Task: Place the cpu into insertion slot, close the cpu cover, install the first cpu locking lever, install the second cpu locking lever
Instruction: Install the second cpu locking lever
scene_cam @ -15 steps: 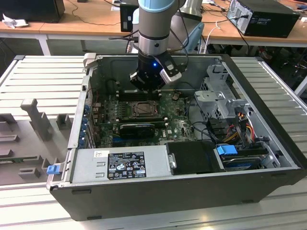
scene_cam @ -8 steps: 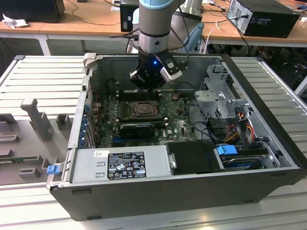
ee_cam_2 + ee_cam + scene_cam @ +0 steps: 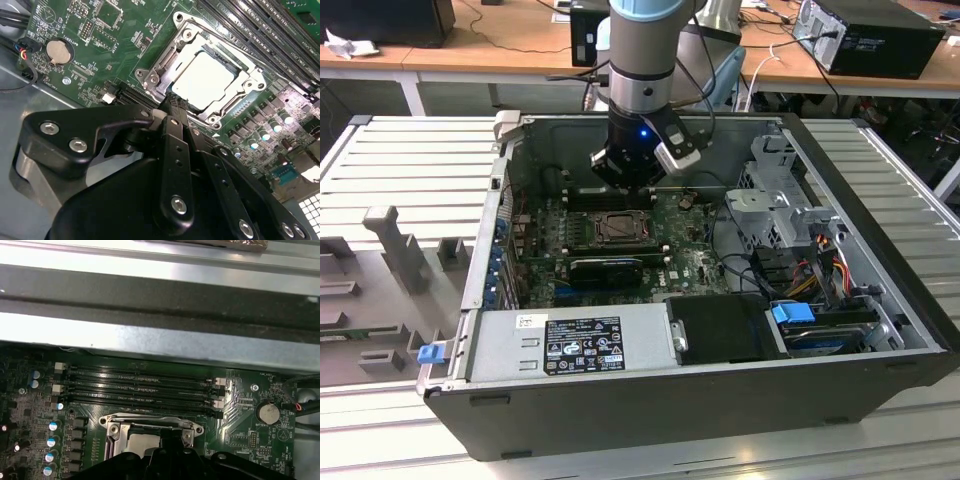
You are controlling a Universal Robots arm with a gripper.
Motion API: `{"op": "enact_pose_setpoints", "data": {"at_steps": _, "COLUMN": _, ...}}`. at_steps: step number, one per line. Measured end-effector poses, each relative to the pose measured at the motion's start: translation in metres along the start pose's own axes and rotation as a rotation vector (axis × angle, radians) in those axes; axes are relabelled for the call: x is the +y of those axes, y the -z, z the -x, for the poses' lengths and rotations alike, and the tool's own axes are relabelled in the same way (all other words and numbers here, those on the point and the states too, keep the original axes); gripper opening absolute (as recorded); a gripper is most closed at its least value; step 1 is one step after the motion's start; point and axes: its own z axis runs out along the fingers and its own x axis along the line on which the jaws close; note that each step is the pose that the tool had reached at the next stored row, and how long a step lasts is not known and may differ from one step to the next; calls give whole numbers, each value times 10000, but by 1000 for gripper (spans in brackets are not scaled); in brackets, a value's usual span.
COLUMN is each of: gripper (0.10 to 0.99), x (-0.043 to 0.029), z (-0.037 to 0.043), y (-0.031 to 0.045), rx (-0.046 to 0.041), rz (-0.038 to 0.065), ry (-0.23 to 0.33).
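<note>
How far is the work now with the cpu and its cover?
Done: the cpu lies in the insertion slot and the cpu cover looks closed over it. In hand: the gripper is at the cover's edge. Left: whether either locking lever is installed cannot be told.

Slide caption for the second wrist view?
Black claw beside the pale silver-grey square cpu, seated under the dull silver hinged cpu cover.

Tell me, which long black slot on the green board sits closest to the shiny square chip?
The memory slot right beside the metal socket frame; the other three long slots lie farther from the chip, toward the case wall.
</note>
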Motion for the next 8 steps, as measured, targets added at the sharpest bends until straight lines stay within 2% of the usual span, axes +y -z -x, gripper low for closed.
{"op": "enact_pose_setpoints", "data": {"at_steps": 8, "gripper": 106, "x": -27, "z": -2, "y": 2, "rx": 1, "rz": -1, "ry": 1}}
